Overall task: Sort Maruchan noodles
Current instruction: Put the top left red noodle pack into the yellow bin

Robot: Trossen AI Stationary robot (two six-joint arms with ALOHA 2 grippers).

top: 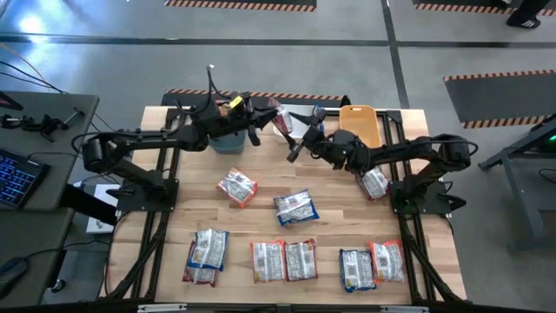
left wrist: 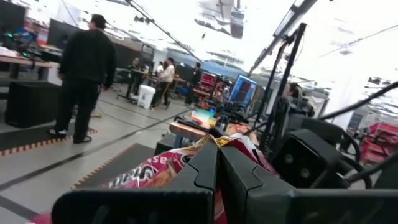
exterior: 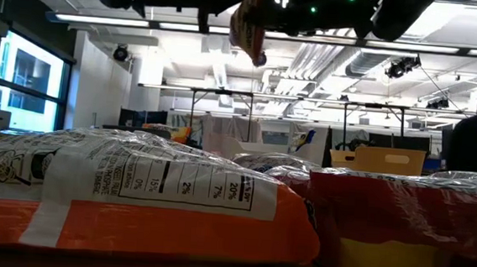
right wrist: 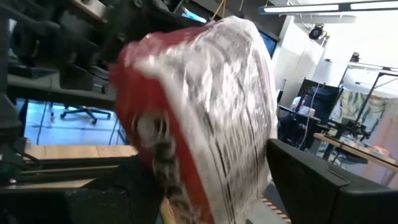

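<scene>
Both arms reach inward and meet above the far middle of the table [top: 174, 217]. Left claw [top: 271, 116] pressed together on the edge of a red packet [top: 282, 120], held up in the air. Right claw [top: 300, 146] spread wide, its fingers either side of the same packet; whether they touch it, cannot tell.

High view: other packets lie flat on the wood, mostly silvery backs up, two mid-table [top: 237, 186], a row along the near edge [top: 284, 260], one under the right arm [top: 374, 183]. A teal bin [top: 228, 139] sits under the left arm, an orange bin [top: 359, 123] behind the right.

Low view only: lifted packet [exterior: 249, 21] hangs at the top of the picture between dark claw parts; an orange packet [exterior: 133, 193] fills the foreground, nutrition print up.

Left wrist: closed fingers [left wrist: 205, 171] on crinkled red wrapper [left wrist: 158, 177]; a person [left wrist: 87, 74] stands in the room beyond.

Right wrist: packet [right wrist: 199, 112] close up, red front, white printed back, wrapper glossy and crumpled.
</scene>
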